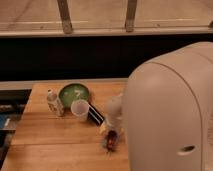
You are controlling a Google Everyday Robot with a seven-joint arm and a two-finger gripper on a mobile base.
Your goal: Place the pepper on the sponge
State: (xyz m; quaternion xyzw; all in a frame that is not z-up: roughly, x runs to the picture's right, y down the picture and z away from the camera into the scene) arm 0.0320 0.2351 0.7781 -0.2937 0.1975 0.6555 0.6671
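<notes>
The pepper [110,141], small and dark red, lies near the front middle of the wooden table [55,140]. My gripper [112,131] comes down from a pale grey wrist right above the pepper and has let go of it. The large white arm housing [170,115] fills the right side of the view and covers that part of the table. The sponge is hidden or out of view.
A green bowl [74,93] sits at the back of the table, with a small clear bottle [55,103] to its left. In front of the bowl stands a translucent cup [80,109]. A black block [96,114] lies between the cup and the gripper.
</notes>
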